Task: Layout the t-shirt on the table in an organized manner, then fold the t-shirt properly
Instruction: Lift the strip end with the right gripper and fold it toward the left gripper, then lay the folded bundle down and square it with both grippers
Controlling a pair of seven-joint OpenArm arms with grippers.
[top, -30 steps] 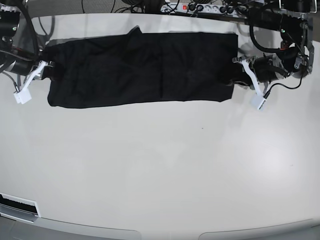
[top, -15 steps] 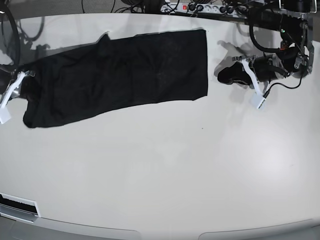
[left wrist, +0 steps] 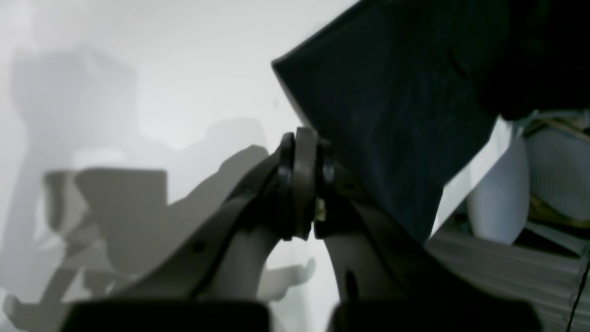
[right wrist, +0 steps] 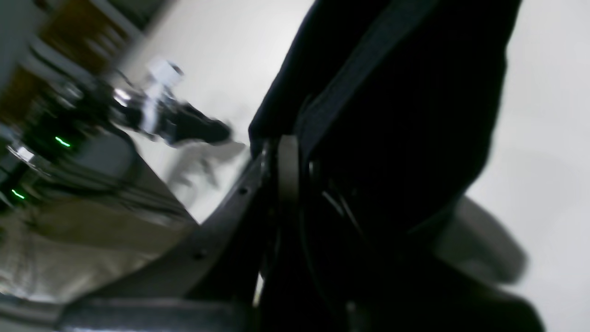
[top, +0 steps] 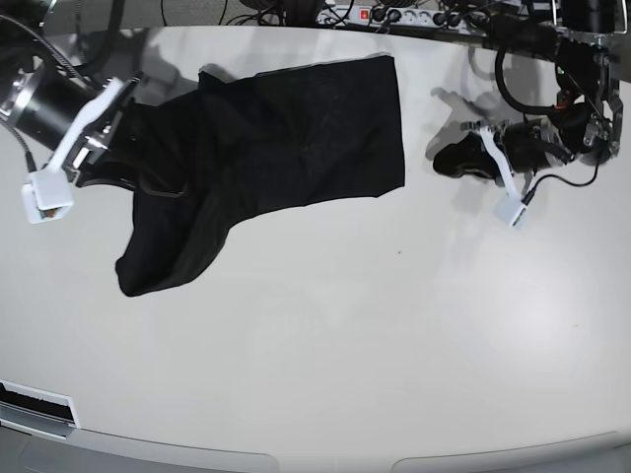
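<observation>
1. The black shirt (top: 266, 138) is draped across the far tabletop (top: 325, 355), one end lifted.
2. The right tool (right wrist: 288, 152) is clamped on its hem.
3. The left tool (left wrist: 302, 180) is closed, empty.
4. Soft, limp cloth is best gripped at corners.

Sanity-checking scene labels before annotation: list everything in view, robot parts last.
t-shirt: one, black, far left part of the table, one end lifted and bunched, the rest flat.
table: one, glossy white, fills the base view.
power strip: one, pale with a red switch, beyond the table's far edge.
cables: several, black, near the power strip.
right gripper: one, jaws shut on the t-shirt's lifted end.
left gripper: one, jaws shut, apart from the t-shirt's other end.
</observation>
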